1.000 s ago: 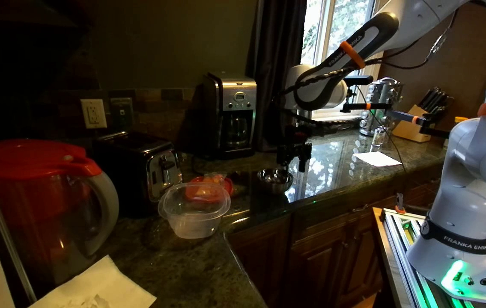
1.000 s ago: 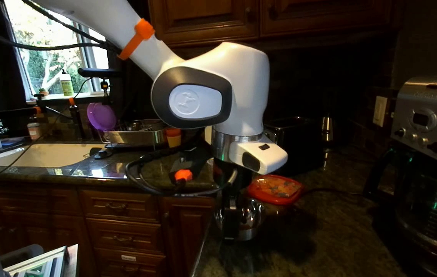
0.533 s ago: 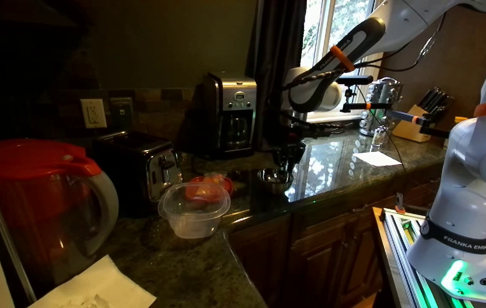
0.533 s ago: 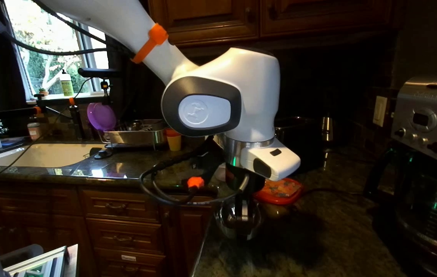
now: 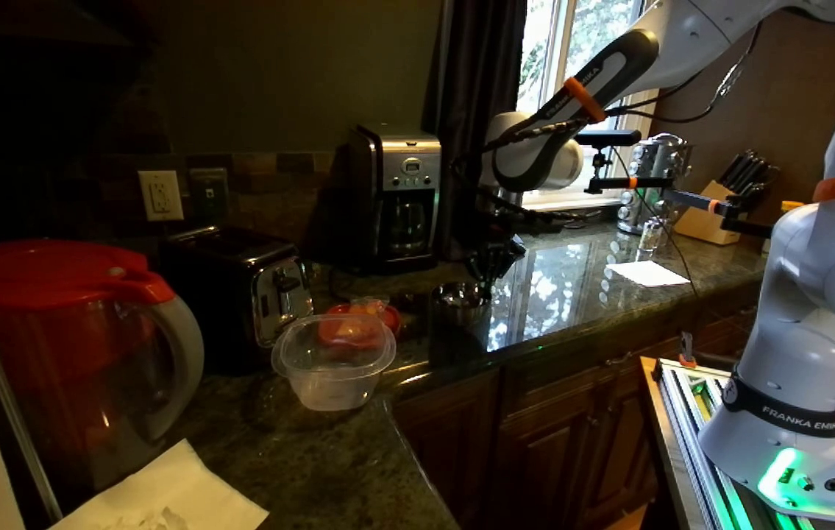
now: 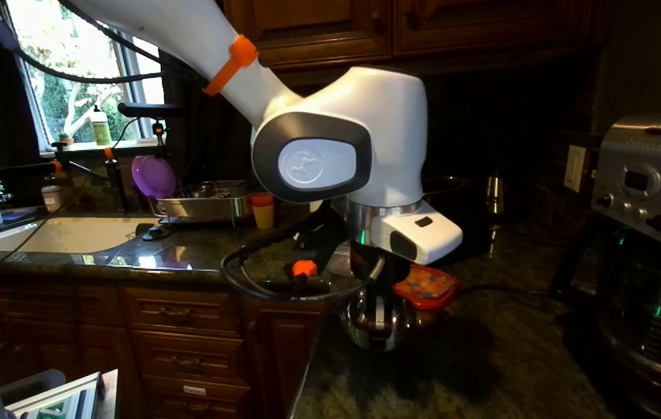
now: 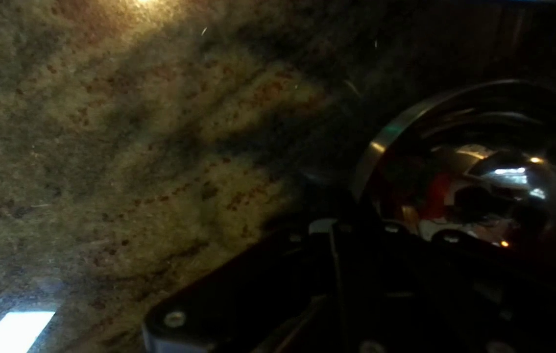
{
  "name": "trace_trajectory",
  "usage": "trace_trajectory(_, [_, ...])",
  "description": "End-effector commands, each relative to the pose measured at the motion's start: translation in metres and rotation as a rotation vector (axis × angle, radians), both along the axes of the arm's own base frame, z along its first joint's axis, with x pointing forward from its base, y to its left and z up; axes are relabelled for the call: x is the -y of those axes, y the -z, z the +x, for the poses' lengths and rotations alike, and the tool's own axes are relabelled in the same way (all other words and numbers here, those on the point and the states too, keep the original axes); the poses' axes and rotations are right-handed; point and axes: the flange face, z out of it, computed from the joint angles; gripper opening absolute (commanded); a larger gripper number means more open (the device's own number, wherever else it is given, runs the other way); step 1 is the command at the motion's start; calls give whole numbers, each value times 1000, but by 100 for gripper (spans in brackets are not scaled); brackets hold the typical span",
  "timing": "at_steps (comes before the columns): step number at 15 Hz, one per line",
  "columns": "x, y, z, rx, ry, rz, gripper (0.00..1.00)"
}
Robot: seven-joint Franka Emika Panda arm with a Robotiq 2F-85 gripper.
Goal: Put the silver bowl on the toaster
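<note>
The small silver bowl [image 5: 455,303] is by the counter's front edge in both exterior views. My gripper [image 7: 353,220] is shut on the bowl's rim, one finger inside and one outside, as the wrist view shows; the fingertips are dark there. In an exterior view the gripper [image 6: 378,337] stands in front of the bowl [image 6: 359,329] and hides part of it. The bowl looks roughly level and seems just off the counter. The black and chrome toaster [image 5: 281,302] stands farther left in an exterior view.
A clear plastic container [image 5: 334,368] and a red-rimmed container [image 6: 429,288] sit between bowl and toaster. The coffee maker [image 5: 406,191] is at the wall. A big red-lidded pitcher [image 5: 57,346] stands beside the toaster. White paper [image 5: 649,273] lies on the counter.
My gripper has come down over the rim and shut on it. In the last half second the bowl has shifted with it, slightly up and towards the toaster side.
</note>
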Motion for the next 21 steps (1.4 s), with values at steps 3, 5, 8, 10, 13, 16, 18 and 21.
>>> trace_trajectory(3, [-15, -70, 14, 42, 173, 26, 1])
trace_trajectory(5, [-20, -100, 23, 66, 227, 33, 1])
trace_trajectory(8, [-36, -159, 33, 114, 215, -26, 1])
trace_trajectory(10, [-49, -183, 29, 97, 110, -65, 1])
trace_trajectory(13, [-48, -183, 34, 112, 123, -52, 1])
trace_trajectory(16, [-53, -223, 60, 153, 282, 27, 1])
trace_trajectory(18, [-50, -255, 80, 190, 378, 51, 1])
trace_trajectory(21, [-43, -313, 108, 293, 535, 43, 1])
